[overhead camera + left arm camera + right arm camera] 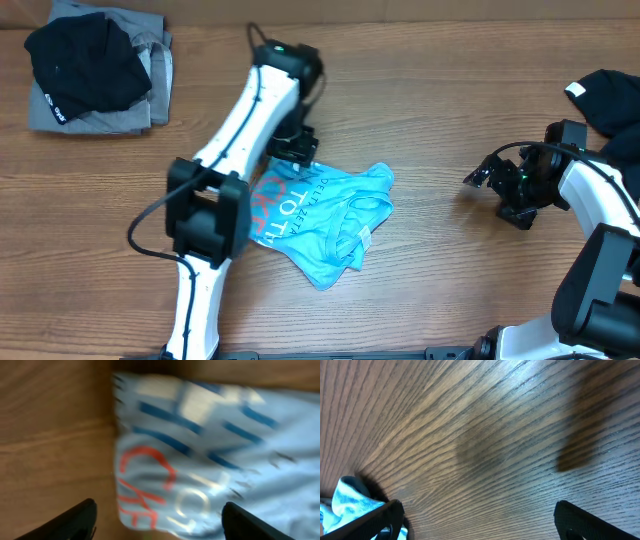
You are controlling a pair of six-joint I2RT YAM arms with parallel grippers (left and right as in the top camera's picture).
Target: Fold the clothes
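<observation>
since the left fingers (294,152) stand apart with nothing clamped, hovering at the lettered edge of the light-blue shirt (325,225), you look ready to choose a grasp point. the shirt lies bunched in the middle of the surface (430,280), lettering up, not yet a neat fold. to do this well, grip right at a hem or corner, pinch one layer only, lift just clear, and draw it flat before laying it over. the right fingers (478,178) are wide apart too, holding nothing, well apart from the shirt on its right; bring them in to pin the far edge. a black top (85,65) on grey cloth (150,90) sits far left, another black garment (610,95) far right.
</observation>
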